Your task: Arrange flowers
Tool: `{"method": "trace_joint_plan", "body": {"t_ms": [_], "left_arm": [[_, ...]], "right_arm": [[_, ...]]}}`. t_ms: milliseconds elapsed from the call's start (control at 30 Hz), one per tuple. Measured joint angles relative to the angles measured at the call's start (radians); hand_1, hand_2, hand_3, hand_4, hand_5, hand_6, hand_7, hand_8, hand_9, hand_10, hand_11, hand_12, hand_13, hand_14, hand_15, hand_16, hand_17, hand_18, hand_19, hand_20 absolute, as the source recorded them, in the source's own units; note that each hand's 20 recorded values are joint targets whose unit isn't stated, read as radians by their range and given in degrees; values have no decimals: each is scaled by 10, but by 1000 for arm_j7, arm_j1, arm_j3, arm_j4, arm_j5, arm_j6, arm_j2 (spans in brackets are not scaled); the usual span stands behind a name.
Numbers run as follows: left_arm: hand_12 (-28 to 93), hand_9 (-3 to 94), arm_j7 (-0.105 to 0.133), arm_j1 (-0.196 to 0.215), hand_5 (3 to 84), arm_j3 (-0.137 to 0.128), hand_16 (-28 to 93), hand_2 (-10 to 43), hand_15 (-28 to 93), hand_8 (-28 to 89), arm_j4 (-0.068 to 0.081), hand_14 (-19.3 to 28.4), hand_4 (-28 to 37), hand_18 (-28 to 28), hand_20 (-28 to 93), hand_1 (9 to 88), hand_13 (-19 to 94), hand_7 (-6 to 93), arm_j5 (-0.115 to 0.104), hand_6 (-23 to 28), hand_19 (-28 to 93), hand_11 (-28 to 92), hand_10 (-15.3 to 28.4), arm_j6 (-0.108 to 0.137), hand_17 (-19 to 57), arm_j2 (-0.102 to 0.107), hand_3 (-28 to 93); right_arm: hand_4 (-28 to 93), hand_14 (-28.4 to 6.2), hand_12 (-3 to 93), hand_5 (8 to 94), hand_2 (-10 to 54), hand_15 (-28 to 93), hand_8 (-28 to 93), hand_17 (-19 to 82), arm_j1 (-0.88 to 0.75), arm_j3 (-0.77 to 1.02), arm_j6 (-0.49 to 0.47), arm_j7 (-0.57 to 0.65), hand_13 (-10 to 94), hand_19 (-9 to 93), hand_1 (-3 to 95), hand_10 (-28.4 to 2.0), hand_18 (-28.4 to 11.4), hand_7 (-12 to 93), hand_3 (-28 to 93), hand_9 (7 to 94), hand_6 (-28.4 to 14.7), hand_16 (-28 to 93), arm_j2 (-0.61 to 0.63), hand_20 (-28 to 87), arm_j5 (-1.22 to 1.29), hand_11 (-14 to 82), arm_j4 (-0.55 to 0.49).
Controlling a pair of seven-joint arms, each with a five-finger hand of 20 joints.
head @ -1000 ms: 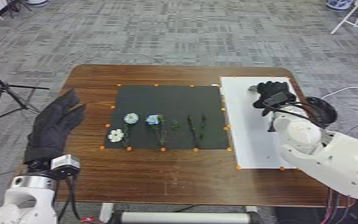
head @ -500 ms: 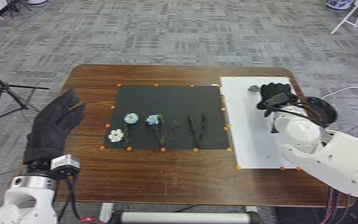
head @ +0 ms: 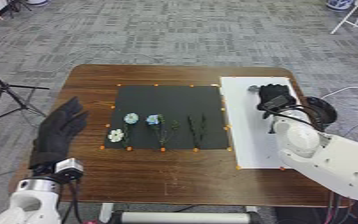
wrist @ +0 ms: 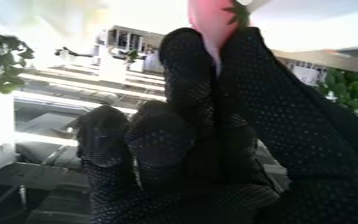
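Pink flower (wrist: 211, 17) (green at one part), pinched between thumb and finger of my right hand (head: 275, 95), its grip nearly closed. The hand lies over the far part of the white sheet (head: 255, 132), on the right of the wooden table (head: 167, 182). Left of the sheet, on the black mat (head: 167, 97): white flower (head: 116, 135), pale blue flower (head: 131, 118), blue flower (head: 152, 119) and dark green stems (head: 202, 131). My left hand (head: 58, 129), fingers extended and grasping nothing, is at the table's left edge.
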Motion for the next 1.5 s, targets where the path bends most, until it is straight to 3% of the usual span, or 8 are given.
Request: {"method": "trace_joint_plan", "body": {"t_ms": [267,400,733,967,1200,1500], "left_arm": [[195,249,-7,1,326,5,62,-8,270,-73,5,142,-251,199,131,250,205,159,-1,32,380,198,119,4,-95,-5,675],[195,249,-7,0,326,5,62,-9,270,-73,5,142,-251,199,132,250,206,160,-1,32,380,198,118,3,-96,-5,675],[195,249,-6,-41,326,23,61,-9,270,-74,12,142,-252,198,132,249,206,160,5,32,380,199,118,2,-95,1,677],[195,249,-5,-48,326,23,62,-9,271,-74,11,142,-253,198,131,249,206,161,7,31,379,200,119,1,-95,9,676],[194,248,-7,-88,326,47,62,-9,273,-74,23,143,-252,198,132,250,207,160,10,31,380,198,119,1,-95,15,675],[195,249,-5,-77,326,30,61,-9,270,-73,17,143,-252,199,132,249,206,160,10,32,380,199,119,-8,-95,15,676]], "right_arm": [[-211,-70,505,691,-95,842,64,405,-8,0,119,-60,699,932,464,-75,-191,514,833,772,0,300,-10,613,0,335,-163],[-213,-69,503,691,-95,841,59,405,41,-50,123,-77,700,932,463,-73,-190,513,832,772,1,303,-74,615,0,332,-195],[-218,-68,496,698,-95,842,40,406,105,-129,94,-101,701,932,465,-71,-189,510,830,784,2,306,-275,618,3,315,-179],[-220,-67,500,700,-95,842,32,406,108,-184,69,-105,701,932,466,-71,-190,509,829,788,4,308,-345,619,1,306,-130],[-221,-68,500,703,-95,842,30,408,105,-204,52,-99,701,932,469,-71,-191,507,825,792,5,307,-394,622,-2,299,-37],[-220,-71,500,699,-95,843,32,407,105,-233,51,-44,700,932,459,-68,-192,498,821,794,10,309,-405,625,-6,281,-51]]}}
